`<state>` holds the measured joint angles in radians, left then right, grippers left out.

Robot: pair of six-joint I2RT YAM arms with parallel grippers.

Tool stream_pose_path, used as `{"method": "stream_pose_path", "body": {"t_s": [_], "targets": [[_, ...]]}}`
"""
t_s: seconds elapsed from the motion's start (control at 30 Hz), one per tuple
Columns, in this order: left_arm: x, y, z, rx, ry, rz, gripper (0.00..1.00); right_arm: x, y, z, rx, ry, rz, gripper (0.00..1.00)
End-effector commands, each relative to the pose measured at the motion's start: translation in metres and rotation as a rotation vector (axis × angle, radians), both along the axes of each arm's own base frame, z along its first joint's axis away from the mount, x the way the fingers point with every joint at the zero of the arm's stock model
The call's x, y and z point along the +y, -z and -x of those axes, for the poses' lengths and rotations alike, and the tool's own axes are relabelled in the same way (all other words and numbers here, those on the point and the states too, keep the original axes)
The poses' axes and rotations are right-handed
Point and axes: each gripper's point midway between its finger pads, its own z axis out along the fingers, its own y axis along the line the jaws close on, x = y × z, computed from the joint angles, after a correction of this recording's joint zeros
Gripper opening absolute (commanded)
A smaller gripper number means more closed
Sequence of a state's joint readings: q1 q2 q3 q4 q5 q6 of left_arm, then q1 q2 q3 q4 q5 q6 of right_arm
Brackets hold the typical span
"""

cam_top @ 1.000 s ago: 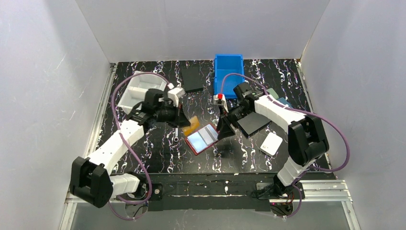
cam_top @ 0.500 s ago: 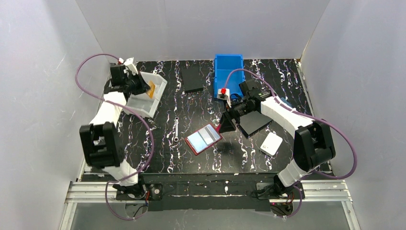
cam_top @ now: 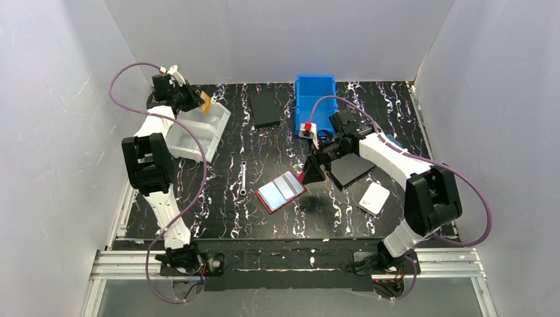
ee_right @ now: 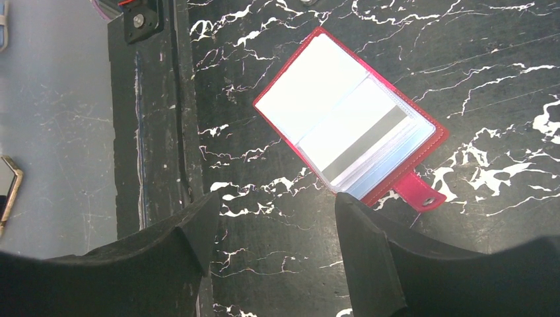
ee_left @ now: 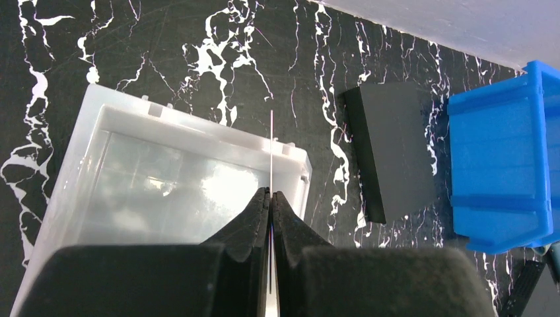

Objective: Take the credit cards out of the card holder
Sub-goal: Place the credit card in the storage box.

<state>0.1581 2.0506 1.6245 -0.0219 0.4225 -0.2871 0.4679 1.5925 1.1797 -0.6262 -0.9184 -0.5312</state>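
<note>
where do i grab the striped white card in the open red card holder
Probably pinch the whitish grey-striped card by a short end, coming from above with the open right gripper. It lies flat in the red card holder, so only a thin edge offers purchase; which end is free I cannot tell.

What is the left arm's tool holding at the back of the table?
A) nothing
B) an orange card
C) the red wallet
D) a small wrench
B: the left tool is shut on a thin orange card above the white tray, while the red wallet lies open mid-table.
</note>
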Motion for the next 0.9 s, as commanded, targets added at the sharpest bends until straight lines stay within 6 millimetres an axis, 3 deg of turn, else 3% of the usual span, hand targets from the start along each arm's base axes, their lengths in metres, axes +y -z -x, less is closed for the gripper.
{"method": "stream_pose_path", "body": {"t_s": [0.0,0.1,0.6,0.87], "targets": [[0.002,-0.012,-0.012,-0.036,0.008,0.039,0.0,0.003,0.0,0.004,0.012,-0.032,-0.006,0.73],[0.001,-0.008,-0.014,-0.05,0.012,0.084,0.0,0.003,0.003,0.004,0.02,-0.035,-0.001,0.72],[-0.015,0.007,0.015,-0.016,0.122,0.151,0.0,0.007,0.015,0.008,0.045,-0.056,0.03,0.72],[-0.021,-0.007,0.022,-0.062,0.172,0.152,0.0,0.008,0.016,0.009,0.047,-0.064,0.036,0.72]]}}
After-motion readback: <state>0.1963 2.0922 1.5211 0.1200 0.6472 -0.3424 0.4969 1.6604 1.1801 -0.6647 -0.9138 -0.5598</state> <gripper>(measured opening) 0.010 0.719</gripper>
